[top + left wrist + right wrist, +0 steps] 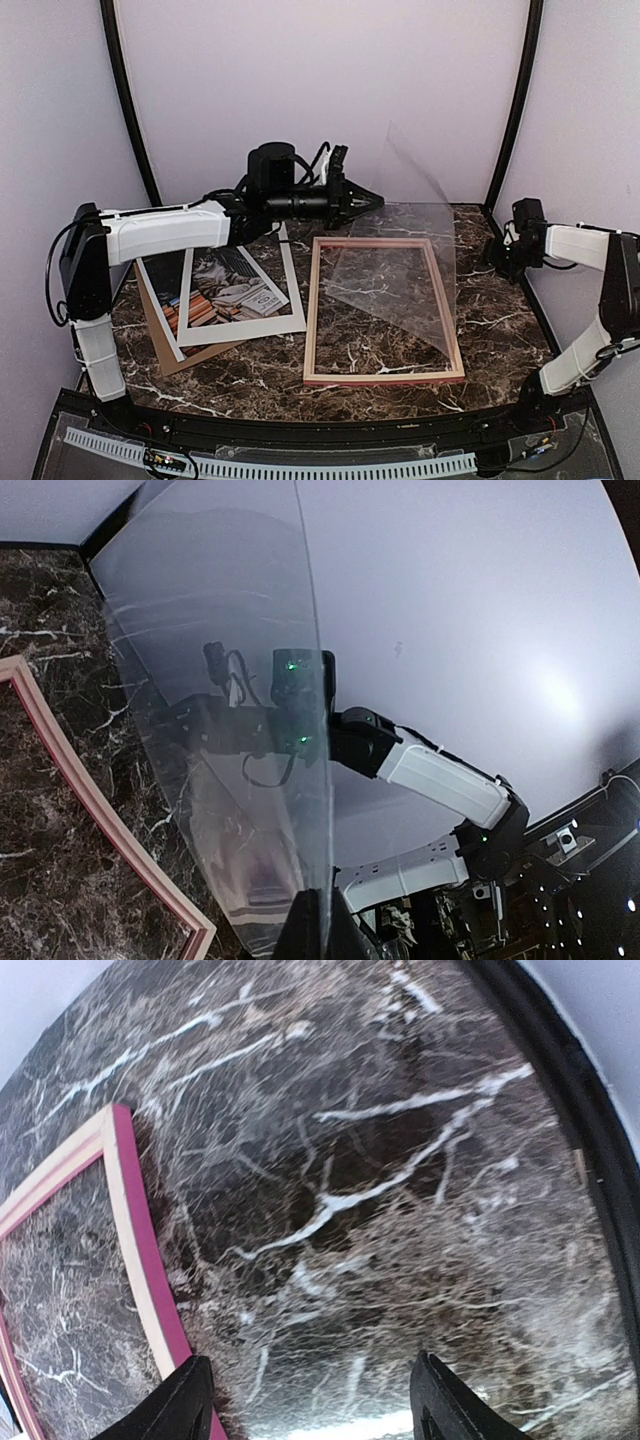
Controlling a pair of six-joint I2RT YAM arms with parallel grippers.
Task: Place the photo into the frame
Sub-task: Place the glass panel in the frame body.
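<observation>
The dark marble table [250, 372] bears the pink-faced frame [384, 378], lying flat. Left of the frame lies a brown backing board [185, 360], with the photo [230, 285] and a white mat [290, 320] stacked on it.

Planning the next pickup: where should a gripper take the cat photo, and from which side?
Probably its exposed left edge, near the front corner, coming low from the left. The photo lies flat on the brown board, and the white mat lies over the rest, so only that strip is free.
</observation>
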